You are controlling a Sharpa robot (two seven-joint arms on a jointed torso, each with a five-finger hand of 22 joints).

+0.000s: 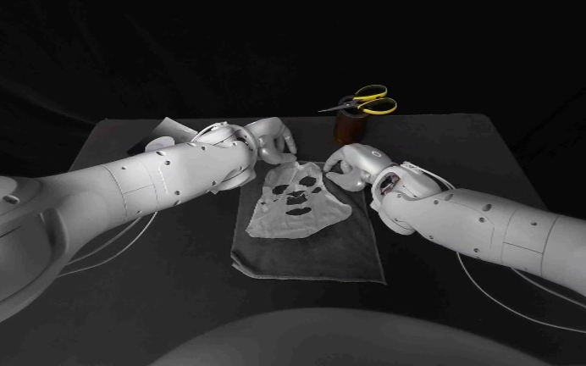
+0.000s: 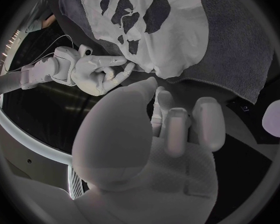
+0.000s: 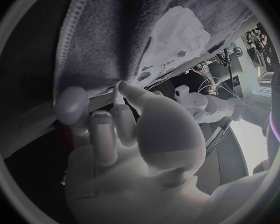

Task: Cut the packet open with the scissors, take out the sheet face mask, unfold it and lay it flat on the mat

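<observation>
My left hand [image 1: 267, 140] hung by the top edge of the mask [image 1: 279, 220]; I couldn't tell its grip. The mask lay spread on the mat [image 1: 320, 257]. My right hand [image 1: 351, 167] touched its upper corner, its hold likewise unclear. Laying flat looked nearly done; next I would need to smooth and release.
</observation>
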